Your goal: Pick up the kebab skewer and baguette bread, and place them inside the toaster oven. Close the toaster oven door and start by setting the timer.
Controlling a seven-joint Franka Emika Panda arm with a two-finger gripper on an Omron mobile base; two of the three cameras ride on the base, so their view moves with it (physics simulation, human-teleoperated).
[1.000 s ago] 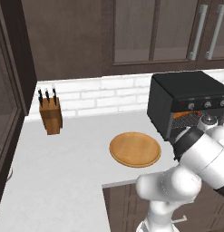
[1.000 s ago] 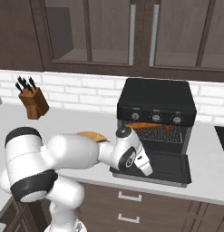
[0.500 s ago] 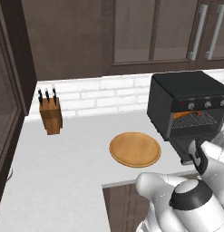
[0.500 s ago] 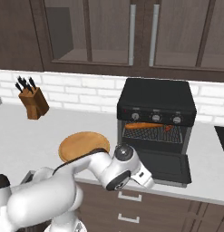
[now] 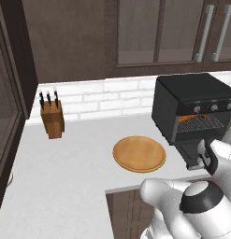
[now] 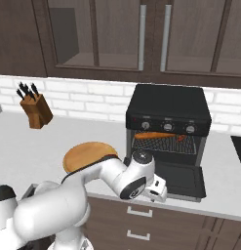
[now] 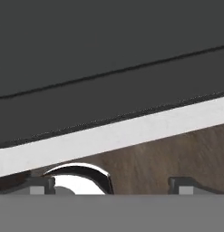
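Gripper (image 7: 109,183) now lower — at toaster oven door's (image 6: 183,179) front edge, jaws wider.

Black boxy toaster oven (image 6: 169,106) on counter, knobs in a row across front. Toaster oven door (image 6: 178,178) hangs open, flat, toward 6 o'clock. Orange-brown baguette bread (image 6: 150,136) lies lengthwise on rack inside; kebab skewer (image 6: 181,137) at its 3 o'clock.

Dark toaster oven door (image 7: 109,41) up top, white counter edge (image 7: 131,131), wood cabinet front (image 7: 177,154) below.
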